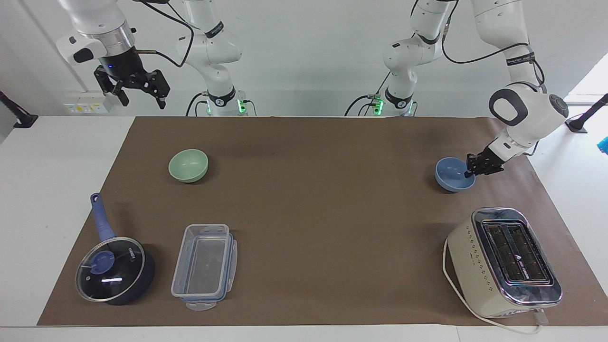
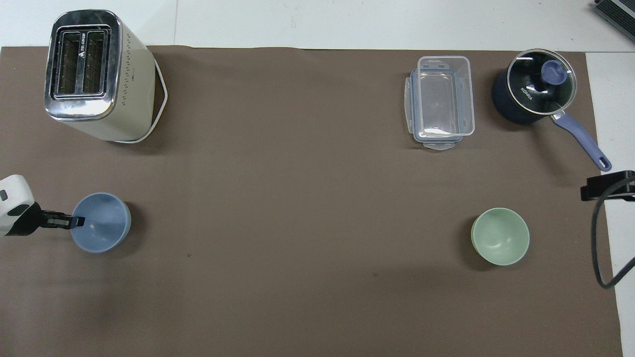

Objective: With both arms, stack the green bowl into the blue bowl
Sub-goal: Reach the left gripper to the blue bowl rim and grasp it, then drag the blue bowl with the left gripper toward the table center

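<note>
Two bowls here, both sitting on the brown mat [image 1: 304, 142] and well apart. The blue bowl [image 1: 452, 175] is toward the left arm's end of the table, nearer the robots than the toaster [image 1: 503, 261]. The green bowl [image 1: 188, 165] is toward the right arm's end, nearer the robots than the saucepan [image 1: 116, 268] and the clear container [image 1: 204, 266].

The left gripper [image 1: 470, 172] is down at the blue bowl with its jaws pinched onto the rim, one finger inside and one outside by the look of it. The right gripper [image 1: 137, 92] hangs high in the air off the mat at its own end, jaws spread wide, holding nothing; that arm is just waiting.

My guess on handling: both bowls look small, light and rigid, smooth matte, so probably a bit slippery. The rim seems like the only sensible place to grab, wall between the fingers. A one-sided rim pinch will likely let the bowl tilt when lifted, so go slow. The green one wants the same rim grip.
</note>
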Available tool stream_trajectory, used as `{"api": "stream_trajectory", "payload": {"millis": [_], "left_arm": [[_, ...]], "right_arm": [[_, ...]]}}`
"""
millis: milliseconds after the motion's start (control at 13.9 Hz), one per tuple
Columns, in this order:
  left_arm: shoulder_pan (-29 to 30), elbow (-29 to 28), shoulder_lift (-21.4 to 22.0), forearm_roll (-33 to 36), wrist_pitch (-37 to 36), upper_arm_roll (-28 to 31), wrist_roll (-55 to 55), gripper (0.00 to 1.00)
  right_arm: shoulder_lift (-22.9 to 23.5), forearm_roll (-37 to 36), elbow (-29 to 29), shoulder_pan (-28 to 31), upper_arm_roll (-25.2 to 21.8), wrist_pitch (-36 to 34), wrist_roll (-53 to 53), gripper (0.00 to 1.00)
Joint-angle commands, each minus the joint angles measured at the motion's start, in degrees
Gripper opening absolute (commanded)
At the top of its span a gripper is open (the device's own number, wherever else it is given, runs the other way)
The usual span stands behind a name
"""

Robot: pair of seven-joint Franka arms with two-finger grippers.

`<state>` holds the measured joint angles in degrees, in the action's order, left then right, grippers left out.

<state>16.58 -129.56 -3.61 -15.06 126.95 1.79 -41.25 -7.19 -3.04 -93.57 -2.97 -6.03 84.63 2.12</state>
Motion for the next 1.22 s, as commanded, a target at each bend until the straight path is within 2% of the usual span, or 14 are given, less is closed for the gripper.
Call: {"api": "stream_trajectory", "payload": {"millis": [0, 360, 648, 864, 1152], "left_arm": [[0.74, -0.26, 1.32, -1.28, 0.67, -0.56, -1.81, 0.0], [-4.17, 0.09, 6.93, -1.2, -5.12, -0.92, 1.77, 0.0], [-12.16, -0.35, 10.55, -1.11, -8.99, -1.27, 11.16, 0.0], [-22.88, -0.43, 9.85, -1.02, -7.34, -1.35, 25.56, 0.0], [-37.47, -0.7, 5.64, -0.93, 2.05, -1.44, 43.32, 0.0]], "right_arm": [[-1.51, -0.3, -2.75, 1.56, 0.14, 1.41, -1.68, 1.0], [-1.51, -0.3, -2.84, 1.47, 0.14, 1.41, -1.68, 1.0], [-1.51, -0.3, -2.84, 1.47, 0.14, 1.41, -1.6, 1.0], [-1.51, -0.3, -2.84, 1.47, 0.14, 1.41, -1.68, 1.0], [-1.51, -0.3, -2.84, 1.47, 0.14, 1.41, -1.59, 1.0]]}}
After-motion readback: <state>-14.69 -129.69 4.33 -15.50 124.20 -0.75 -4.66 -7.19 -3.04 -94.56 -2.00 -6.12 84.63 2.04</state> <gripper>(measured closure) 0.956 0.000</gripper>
